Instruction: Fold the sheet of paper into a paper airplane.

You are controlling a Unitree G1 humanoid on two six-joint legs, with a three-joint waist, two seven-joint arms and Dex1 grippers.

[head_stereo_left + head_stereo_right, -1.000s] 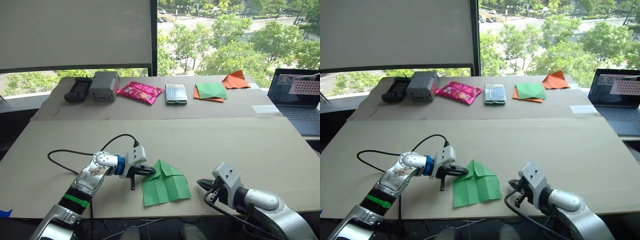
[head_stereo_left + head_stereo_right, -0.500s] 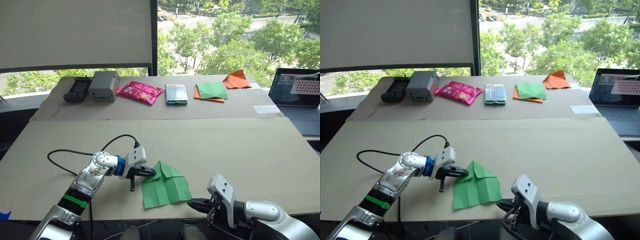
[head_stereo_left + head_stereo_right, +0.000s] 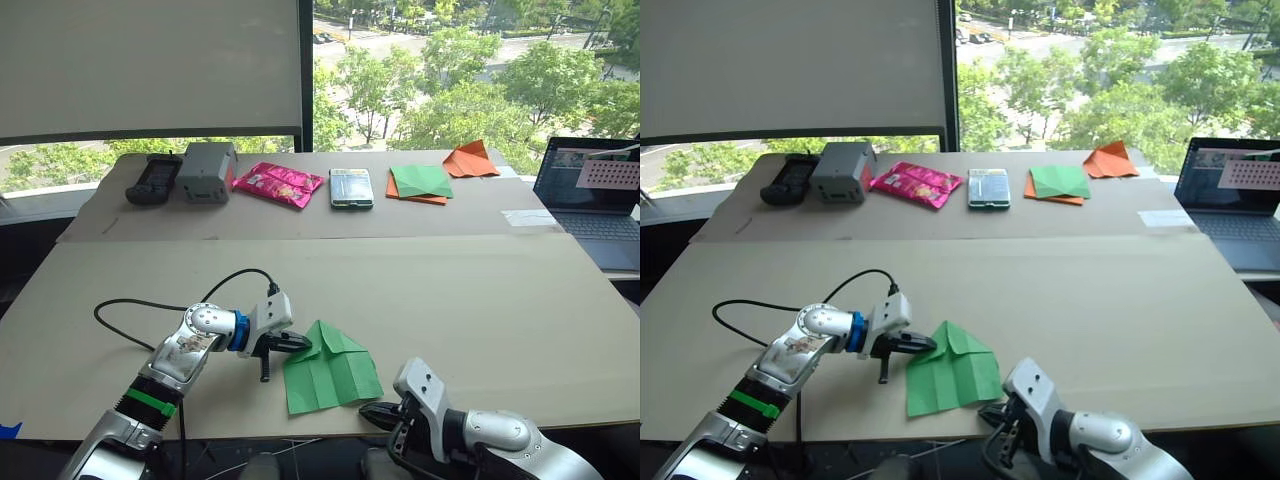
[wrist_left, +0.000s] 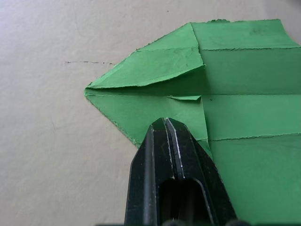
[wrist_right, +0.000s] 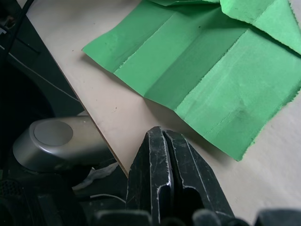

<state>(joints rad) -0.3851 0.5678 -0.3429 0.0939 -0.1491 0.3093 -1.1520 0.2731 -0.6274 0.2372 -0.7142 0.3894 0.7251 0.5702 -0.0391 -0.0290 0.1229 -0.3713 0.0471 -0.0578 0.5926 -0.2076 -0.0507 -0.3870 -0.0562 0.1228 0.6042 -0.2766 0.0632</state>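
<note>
The sheet of paper lies flat near the front edge of the tabletop, a thin bright green piece with a pointed end toward 12 o'clock and a square-cut end toward 6 o'clock. Two corner flaps are folded in to form the point, and long straight creases run its length; its cut edges look slightly ragged.

The left hand sits at the sheet's 9 o'clock side, its black fingers pressed together with the tips on the paper's folded edge. The right hand is at the sheet's 5 o'clock corner, just beside the paper at the tabletop's front edge, fingers together and holding nothing.

The tabletop is matt tan board. Along its far side lie a green-and-orange pair of sheets, an orange paper plane and a glossy pink packet.
</note>
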